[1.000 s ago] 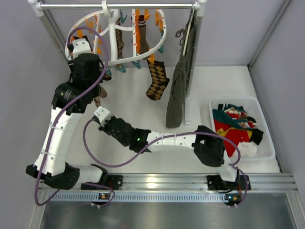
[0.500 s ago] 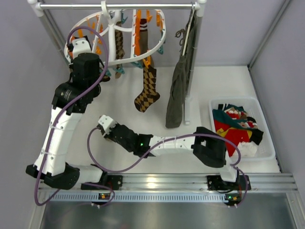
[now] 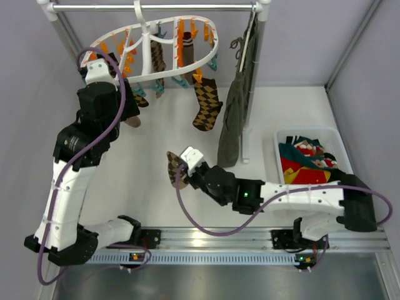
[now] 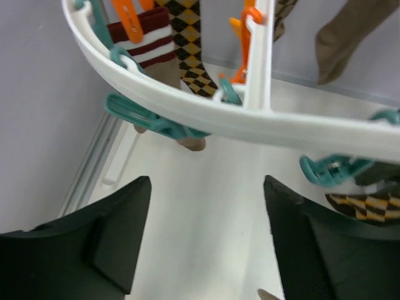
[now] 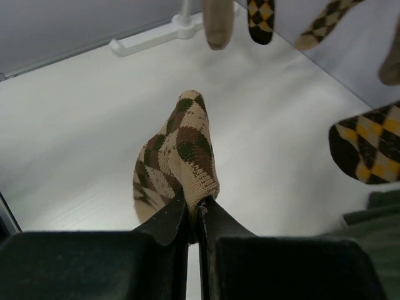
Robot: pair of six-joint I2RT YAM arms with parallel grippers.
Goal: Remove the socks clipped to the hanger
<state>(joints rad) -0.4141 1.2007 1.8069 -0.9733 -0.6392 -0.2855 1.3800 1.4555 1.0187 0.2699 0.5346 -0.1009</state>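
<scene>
A white table (image 3: 300, 112) fills the overhead view, with a metal rail (image 3: 187, 8) running across the top of the frame. From the rail hangs a white oval hanger (image 3: 146, 44), tilted, in the upper left of the frame, and a long dark garment (image 3: 232, 119) droops from the rail's right end, just right of centre. At the right edge sits a white bin (image 3: 312, 131) holding red and teal clothes (image 3: 306, 165). Several socks are clipped to the hanger: an orange and black argyle sock (image 3: 206, 103) hangs lowest near the upper centre, and a brown sock with a striped cuff (image 4: 147, 44) shows at the upper left of the left wrist view, next to another argyle one. One tan, brown and green diamond-patterned sock (image 5: 178, 156) is off the hanger, low in the overhead frame just left of centre, well apart from the rail. The right gripper (image 5: 194, 209) pinches that sock's end tight between its fingers (whether its toe touches the table cannot be told). The left gripper (image 4: 207, 206) sits just below the hanger's rim in the upper left, its fingers spread wide with nothing between them. A teal clip (image 4: 150, 119) and an orange clip (image 4: 244, 37) dangle from the rim above it.
</scene>
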